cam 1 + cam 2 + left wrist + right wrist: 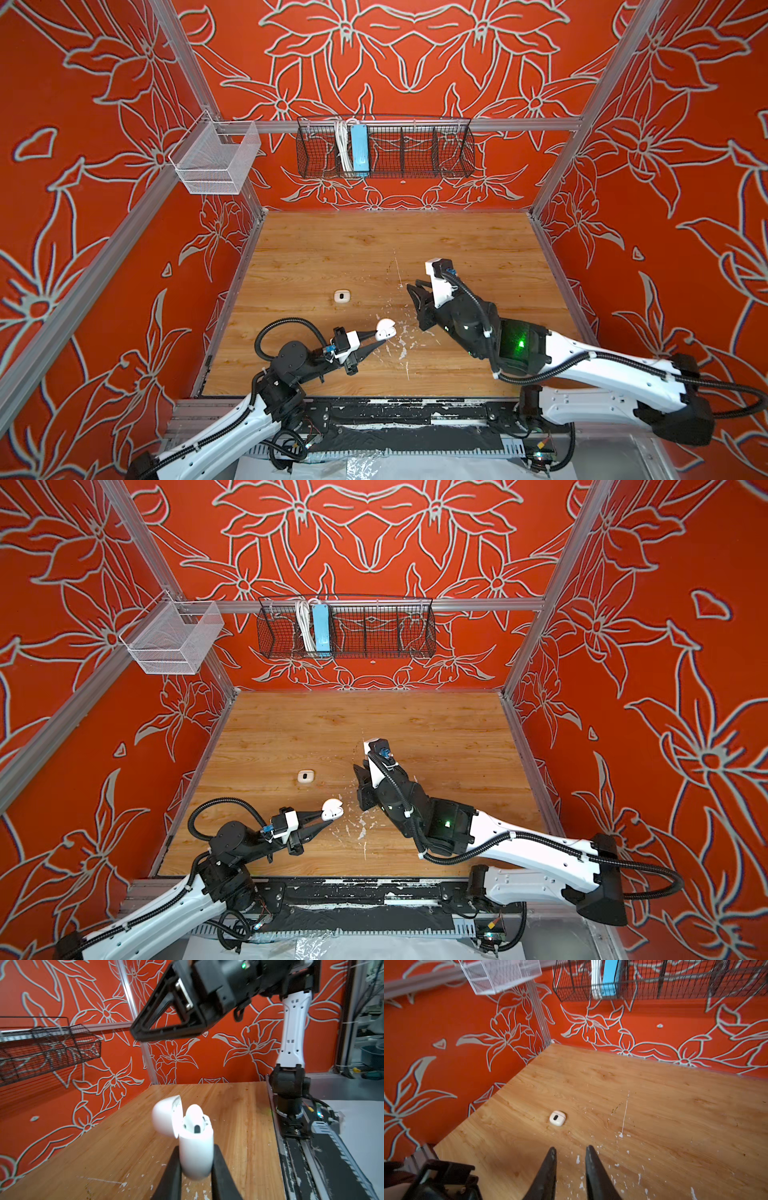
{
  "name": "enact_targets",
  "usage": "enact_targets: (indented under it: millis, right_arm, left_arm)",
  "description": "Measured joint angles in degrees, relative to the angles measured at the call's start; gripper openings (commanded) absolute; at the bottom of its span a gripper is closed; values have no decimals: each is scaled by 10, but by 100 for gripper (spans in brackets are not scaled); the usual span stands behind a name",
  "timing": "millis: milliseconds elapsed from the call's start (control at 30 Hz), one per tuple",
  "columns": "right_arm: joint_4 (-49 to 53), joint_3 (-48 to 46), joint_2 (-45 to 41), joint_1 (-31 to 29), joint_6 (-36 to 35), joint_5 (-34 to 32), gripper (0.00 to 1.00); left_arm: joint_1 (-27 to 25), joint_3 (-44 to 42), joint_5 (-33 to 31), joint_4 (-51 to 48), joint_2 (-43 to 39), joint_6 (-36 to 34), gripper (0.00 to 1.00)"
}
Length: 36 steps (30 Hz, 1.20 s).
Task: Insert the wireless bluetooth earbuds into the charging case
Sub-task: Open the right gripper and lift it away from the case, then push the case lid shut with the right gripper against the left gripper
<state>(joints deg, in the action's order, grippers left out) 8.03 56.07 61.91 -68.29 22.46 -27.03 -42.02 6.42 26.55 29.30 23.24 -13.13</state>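
The left jaws grip the white charging case [196, 1147] at the front of the bench [104, 1157], lid open, with one earbud [194, 1113] seated inside. The right jaws stand narrowly apart, empty, near it.

The charging case [384, 329] sits between the fingers of the left gripper [376, 335], over the near part of the table [457, 249], an earbud [194, 1114] in it; the other case [342, 296] lies on the table behind it, leftward; the right gripper [412, 289] is to the right, apart.
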Motion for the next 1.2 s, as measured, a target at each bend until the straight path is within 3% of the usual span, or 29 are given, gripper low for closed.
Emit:
enact_targets:
  millis: [267, 667, 1200]
  right_arm:
    - [37, 0, 50, 7, -11, 106, 30]
    - [53, 0, 77, 14, -32, 203, 32]
    - [29, -42, 13, 9, -38, 216, 33]
  left_arm:
    - [0, 17, 59, 2, 43, -19, 0]
    - [-1, 18, 61, -4, 40, -26, 0]
    - [-3, 22, 26, -16, 57, -21, 0]
